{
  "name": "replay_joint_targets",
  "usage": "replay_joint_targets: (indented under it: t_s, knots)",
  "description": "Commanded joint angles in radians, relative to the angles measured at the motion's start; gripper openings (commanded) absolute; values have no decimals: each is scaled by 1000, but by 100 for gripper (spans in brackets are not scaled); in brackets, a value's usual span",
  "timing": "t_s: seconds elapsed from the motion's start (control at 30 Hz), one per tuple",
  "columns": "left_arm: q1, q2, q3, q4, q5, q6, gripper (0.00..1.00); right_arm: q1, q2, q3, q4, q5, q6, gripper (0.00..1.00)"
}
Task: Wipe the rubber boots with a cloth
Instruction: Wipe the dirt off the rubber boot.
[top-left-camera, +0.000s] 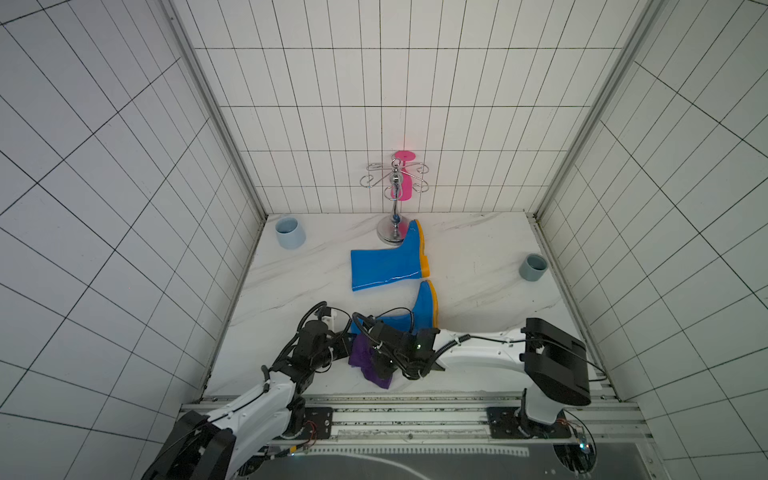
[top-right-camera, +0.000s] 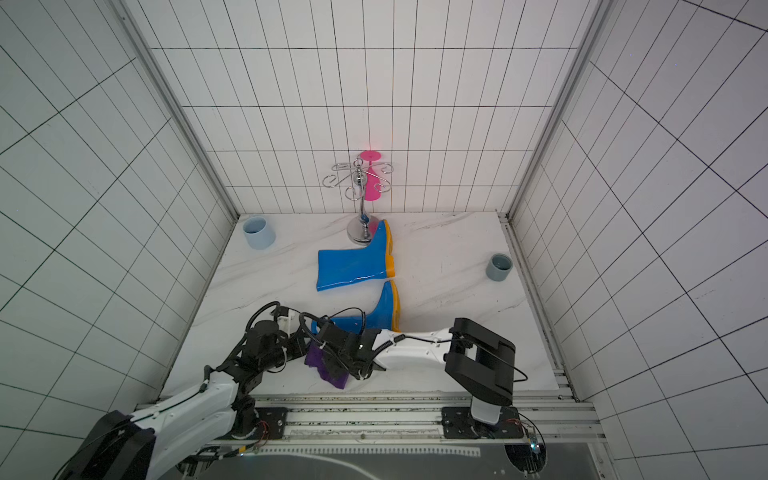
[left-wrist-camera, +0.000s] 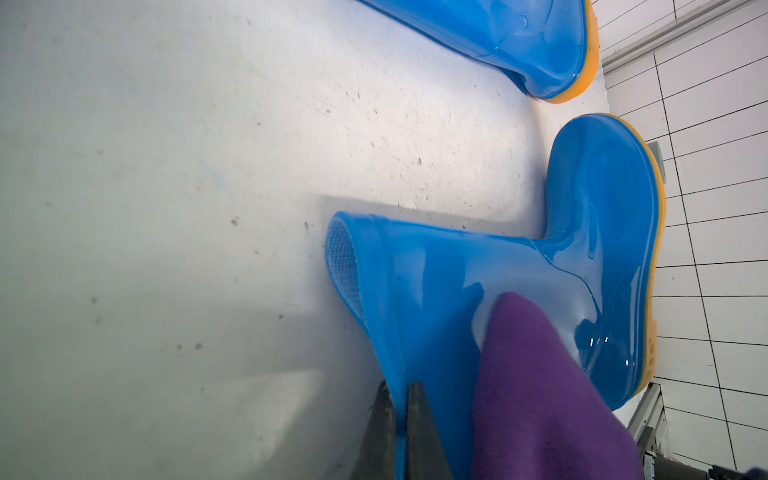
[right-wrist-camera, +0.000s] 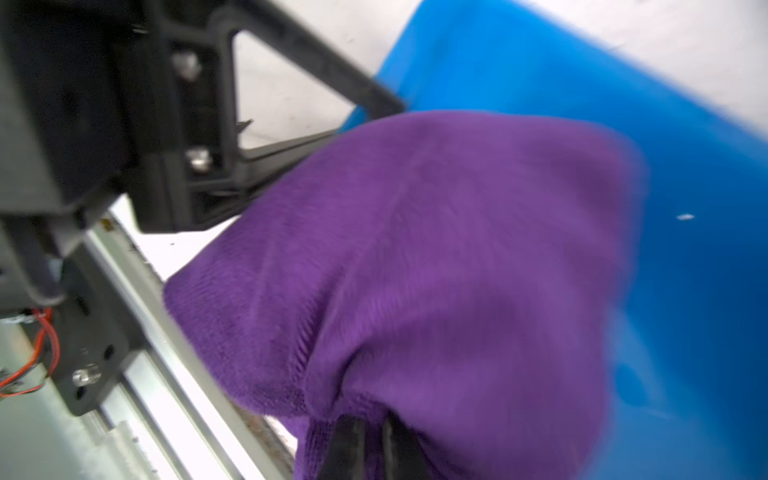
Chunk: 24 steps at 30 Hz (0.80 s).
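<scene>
Boots (top-left-camera: 388, 266) flat, shafts leftward, toes rearward.

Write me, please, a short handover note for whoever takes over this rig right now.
Left gripper: shut on the edge of the near boot's shaft, holding it down.
Right gripper: shut on the cloth, which lies against that boot's shaft.
Both boots lie on their sides on the table. The far boot has no gripper on it; its toe is by the metal stand.
Done: cloth picked up, near boot held, cloth on its shaft. How much is already wiped cannot be told.
Left: finish the near boot, foot included, then wipe the far boot.
</scene>
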Motion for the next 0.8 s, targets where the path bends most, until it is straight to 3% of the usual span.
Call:
replay_joint_targets:
  t_s: [0.0, 0.2, 0.5, 0.67, 0.77]
  knots:
    - [-8, -9, -14, -24, 31, 8, 0, -44, -44, 80, -122, 143, -62, 0]
    - [-9, -3, -11, -23, 29, 9, 0, -102, -86, 13, -88, 155, -122, 0]
    - [-9, -14, -16, -24, 25, 8, 0, -126, 41, 95, 97, -50, -139, 0]
    - [-9, -15, -16, -26, 24, 8, 0, -99, 111, 145, 83, -51, -124, 0]
    - [-9, -23, -16, -31, 20, 8, 0, -100, 99, 91, 49, -7, -103, 0]
